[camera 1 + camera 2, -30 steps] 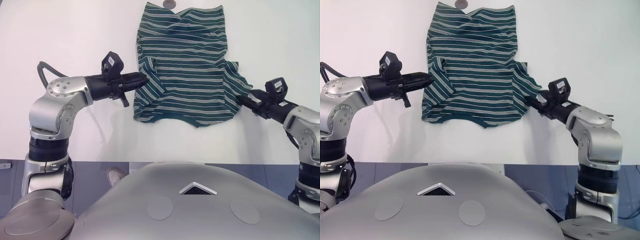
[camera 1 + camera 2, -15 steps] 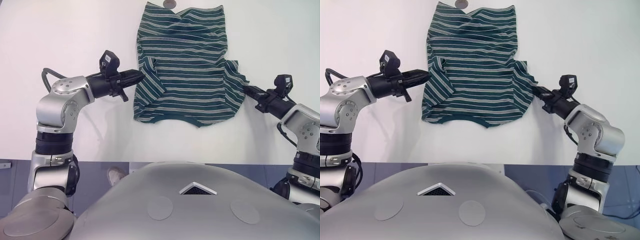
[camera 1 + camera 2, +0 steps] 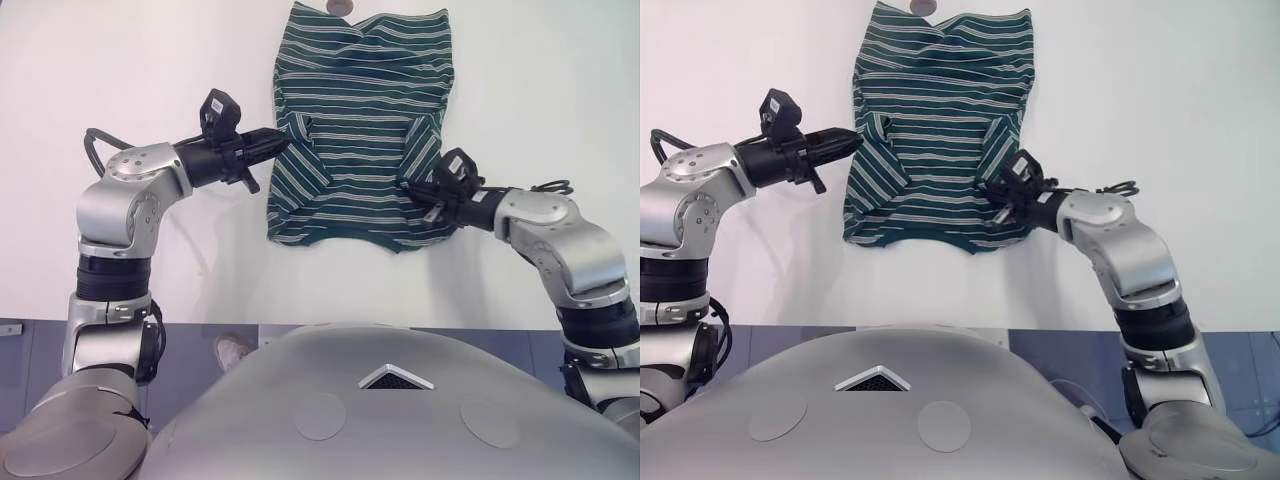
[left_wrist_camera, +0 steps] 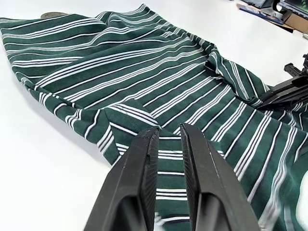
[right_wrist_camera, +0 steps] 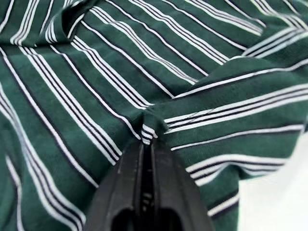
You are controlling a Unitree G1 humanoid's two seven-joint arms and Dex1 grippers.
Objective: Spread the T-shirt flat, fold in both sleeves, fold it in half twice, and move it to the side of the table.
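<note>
the green striped t-shirt lies wrinkled on the white table, toward 12 o'clock. the right gripper is over the shirt's body, at about 4 o'clock from its middle, its fingers pressed together on a small pinch of cloth. the right sleeve lies folded in over the body. the left gripper sits at the shirt's 9 o'clock edge, just above the left sleeve, its fingers a narrow gap apart with nothing between them.
</note>
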